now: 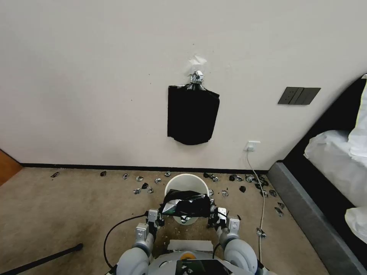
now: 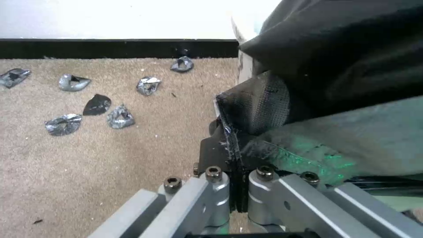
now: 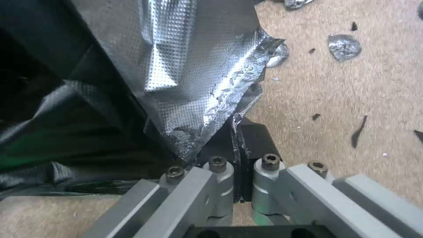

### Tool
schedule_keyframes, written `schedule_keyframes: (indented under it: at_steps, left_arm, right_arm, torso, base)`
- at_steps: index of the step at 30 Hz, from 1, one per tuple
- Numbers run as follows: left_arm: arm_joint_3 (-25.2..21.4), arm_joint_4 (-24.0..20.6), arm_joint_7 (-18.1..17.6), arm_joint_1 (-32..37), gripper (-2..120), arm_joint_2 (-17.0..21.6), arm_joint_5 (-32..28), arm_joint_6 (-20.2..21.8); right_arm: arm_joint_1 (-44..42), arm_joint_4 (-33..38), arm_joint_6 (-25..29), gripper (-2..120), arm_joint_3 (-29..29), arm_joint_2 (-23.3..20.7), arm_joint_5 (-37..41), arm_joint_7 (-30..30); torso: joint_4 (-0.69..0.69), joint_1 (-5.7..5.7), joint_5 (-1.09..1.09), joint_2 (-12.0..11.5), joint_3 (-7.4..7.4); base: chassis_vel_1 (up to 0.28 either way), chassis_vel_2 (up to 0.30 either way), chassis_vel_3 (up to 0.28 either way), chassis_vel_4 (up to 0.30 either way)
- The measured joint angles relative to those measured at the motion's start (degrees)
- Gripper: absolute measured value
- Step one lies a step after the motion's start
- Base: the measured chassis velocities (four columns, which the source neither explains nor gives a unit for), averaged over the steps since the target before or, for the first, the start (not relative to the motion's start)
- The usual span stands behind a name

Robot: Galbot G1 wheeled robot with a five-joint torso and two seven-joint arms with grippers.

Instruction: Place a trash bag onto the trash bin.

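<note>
Left pincer and right pincer each clamped tight on an edge of the trash bag, stretched between them over the trash bin on the carpet.

You had the trash bag, wrinkled glossy black with a silvery sheen, stretched across the near rim of the trash bin; the round cream-white bin stood upright on carpet near the wall.
</note>
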Motion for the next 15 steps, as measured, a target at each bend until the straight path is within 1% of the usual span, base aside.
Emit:
schedule_keyframes:
  at_steps: [1,2,3,4,5,6,9,10,11,13,14,15]
  left_arm:
    - [-0.1,-0.2,0.0,0.2,10,0.1,0.0,0.4]
    - [-0.1,-0.2,0.0,0.2,10,0.1,0.0,0.4]
    - [-0.2,-0.4,0.0,0.4,13,0.2,-0.1,0.8]
    - [-0.4,-0.8,0.0,0.7,20,0.5,-0.2,1.4]
    - [-0.7,-1.1,0.0,1.0,25,0.8,-0.3,2.1]
    - [-0.7,-1.1,0.0,1.0,25,0.8,-0.3,2.1]
    - [-1.0,-2.2,0.2,1.6,38,1.5,-0.4,3.4]
    - [-1.0,-2.2,0.2,1.6,38,1.5,-0.4,3.4]
    - [-1.0,-2.4,0.2,1.8,41,1.6,-0.4,3.6]
    - [-1.2,-3.1,0.3,2.2,53,2.0,-0.4,3.7]
    - [-1.2,-3.1,0.3,2.2,53,2.0,-0.4,3.7]
    - [-1.2,-3.2,0.3,2.2,54,2.1,-0.4,3.6]
  right_arm:
    - [-0.2,0.2,0.1,7,-0.1,0.0,-0.2,-0.1]
    - [-0.2,0.2,0.1,7,-0.1,0.0,-0.2,-0.1]
    - [-0.5,0.4,0.1,10,-0.1,0.0,-0.3,-0.1]
    - [-1.0,0.7,0.1,17,-0.1,-0.1,-0.5,-0.1]
    - [-1.6,1.1,0.1,20,-0.1,-0.2,-0.7,-0.1]
    - [-1.6,1.1,0.1,20,-0.1,-0.2,-0.7,-0.1]
    - [-2.9,1.9,0.1,35,0.1,-0.7,-1.5,-0.1]
    - [-2.9,1.9,0.1,35,0.1,-0.7,-1.5,-0.1]
    - [-3.2,2.1,0.1,39,0.2,-0.9,-1.8,-0.1]
    - [-4.5,3.0,0.2,50,0.7,-1.4,-3.2,-0.1]
    - [-4.5,3.0,0.2,50,0.7,-1.4,-3.2,-0.1]
    - [-4.7,3.2,0.2,54,0.9,-1.5,-3.4,-0.1]
  torso:
    - [-0.01,0.00,0.00,0.0,0.00]
    - [-0.01,0.00,0.00,0.0,0.00]
    - [0.00,0.00,0.00,0.0,0.00]
    - [0.00,0.00,0.00,0.0,0.00]
    - [0.00,0.00,0.00,0.0,0.00]
    - [0.00,0.00,0.00,0.0,0.00]
    - [0.00,0.00,0.00,0.0,0.00]
    - [0.00,0.00,0.00,0.0,0.00]
    - [0.00,0.00,0.00,0.0,0.00]
    - [0.00,0.00,0.00,0.0,0.00]
    - [0.00,0.00,0.00,0.0,0.00]
    - [0.00,0.00,0.00,0.0,0.00]
  base:
    - [0.000,0.000,0.000,0.000]
    - [0.000,0.000,0.000,0.000]
    - [0.000,0.000,0.000,0.000]
    - [0.000,0.000,0.000,0.000]
    - [0.000,0.000,0.000,0.000]
    - [0.000,0.000,0.000,0.000]
    - [0.000,0.000,0.000,0.000]
    - [0.000,0.000,0.000,0.000]
    - [0.000,0.000,0.000,0.000]
    - [0.000,0.000,0.000,0.000]
    - [0.000,0.000,0.000,0.000]
    - [0.000,0.000,0.000,0.000]
